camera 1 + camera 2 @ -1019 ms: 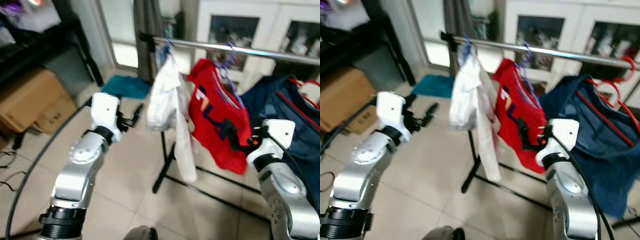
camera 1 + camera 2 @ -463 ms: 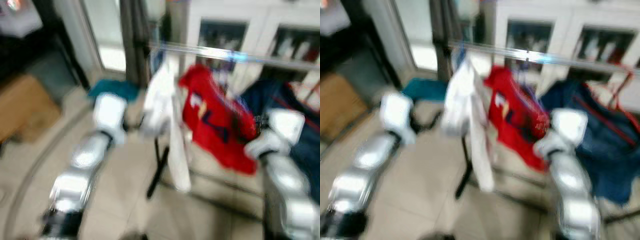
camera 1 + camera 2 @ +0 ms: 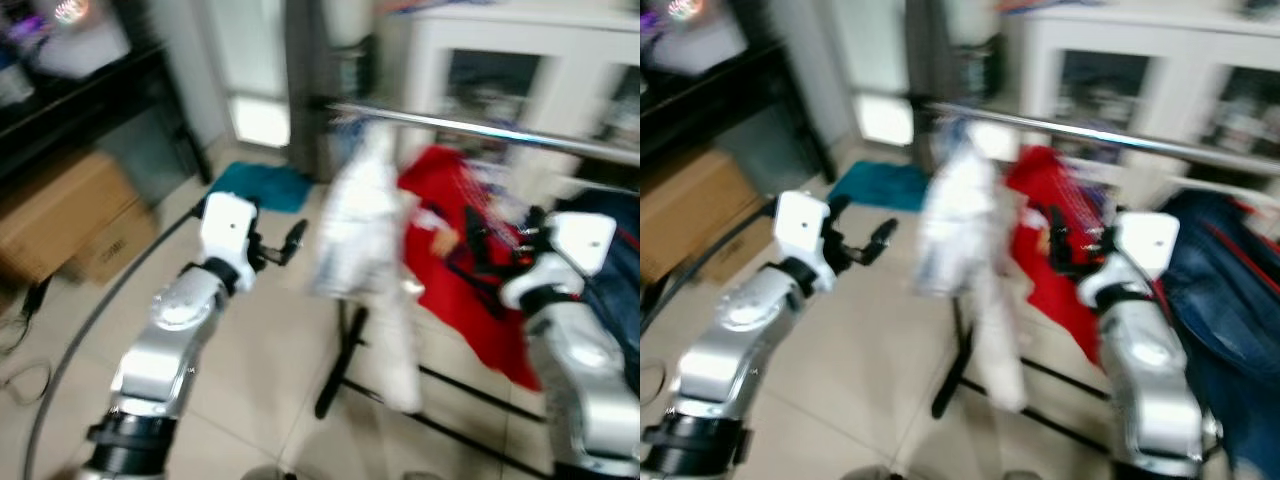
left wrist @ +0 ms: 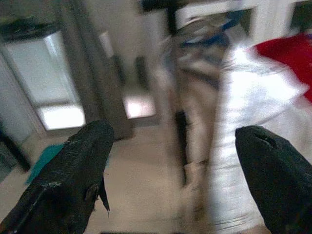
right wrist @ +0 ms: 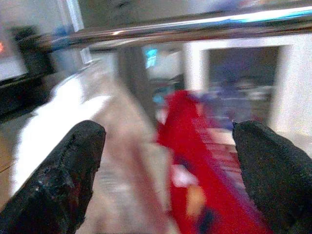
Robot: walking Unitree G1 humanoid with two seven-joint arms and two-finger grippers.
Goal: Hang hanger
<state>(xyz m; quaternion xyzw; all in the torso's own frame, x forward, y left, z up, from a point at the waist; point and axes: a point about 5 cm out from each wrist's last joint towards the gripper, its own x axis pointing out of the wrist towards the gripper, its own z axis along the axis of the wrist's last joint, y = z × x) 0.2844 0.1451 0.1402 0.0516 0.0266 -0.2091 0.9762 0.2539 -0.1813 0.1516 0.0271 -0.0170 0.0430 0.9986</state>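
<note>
Head views are motion-blurred. A white cabinet [image 3: 520, 70] with glass doors stands far right. A dark shelf unit [image 3: 90, 100] sits far left, with a cardboard box [image 3: 70, 215] on the floor under it. The tiled floor [image 3: 270, 330] runs through the middle, and a teal cloth [image 3: 265, 185] lies on it far back near a bright doorway.

The rack's metal rail [image 3: 480, 128] runs left to right across the upper scene. Its black post and foot [image 3: 340, 365] stand on the floor below.

Three garments hang from the rail:
- A blue garment [image 3: 1230, 310] hangs at far right, behind the right arm.
- A red shirt [image 3: 470, 260] hangs in the middle. I can't make out its hanger through the blur, only faint purple-blue streaks near the rail.
- A white shirt [image 3: 375, 250] hangs left of the red one and drapes down toward the rack foot.

The left gripper [image 3: 285, 243] is raised left of the white shirt and clear of it. Its wrist view shows both fingers [image 4: 73, 180] spread wide with nothing between them, pointing at the white shirt and the post.

The right gripper [image 3: 490, 245] is in front of the red shirt, at or against the fabric. Contact can't be told. Its wrist view shows the fingers [image 5: 58, 175] wide apart and empty, aimed at the red shirt with the rail above.
</note>
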